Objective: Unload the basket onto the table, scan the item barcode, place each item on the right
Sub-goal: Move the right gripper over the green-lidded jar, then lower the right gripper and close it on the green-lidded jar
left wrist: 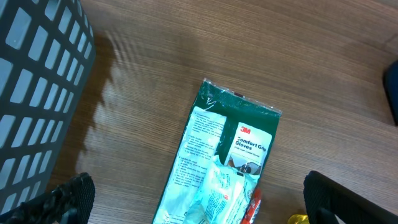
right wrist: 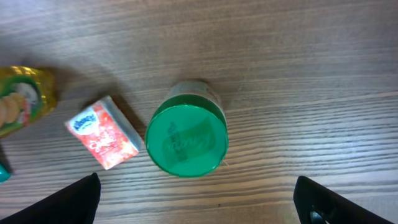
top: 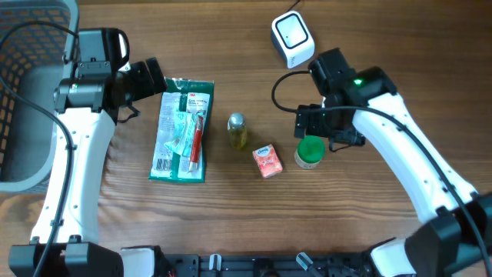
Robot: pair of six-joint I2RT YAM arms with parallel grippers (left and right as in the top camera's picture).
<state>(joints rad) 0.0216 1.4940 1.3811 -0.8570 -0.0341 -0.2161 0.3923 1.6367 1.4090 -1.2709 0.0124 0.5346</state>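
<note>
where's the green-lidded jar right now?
Overhead view, right of centre: the green-lidded jar stands upright just right of the small red box, nearer the robot than the white scanner.

Wooden surface [top: 231, 223]. Grey basket [top: 23, 115] at the 9 o'clock edge. White scanner [top: 292, 35] at 1 o'clock. Mid-row: green glove pack [top: 182, 129] lying flat, small yellow bottle [top: 237, 131] at its 3 o'clock, red box [top: 267, 161] at the bottle's 4 o'clock, green-lidded jar [top: 310, 152] just beside the box. Left tool [top: 156, 80] at the pack's 11 o'clock corner. Right tool [top: 314, 132] over the jar's 12 o'clock side.
</note>
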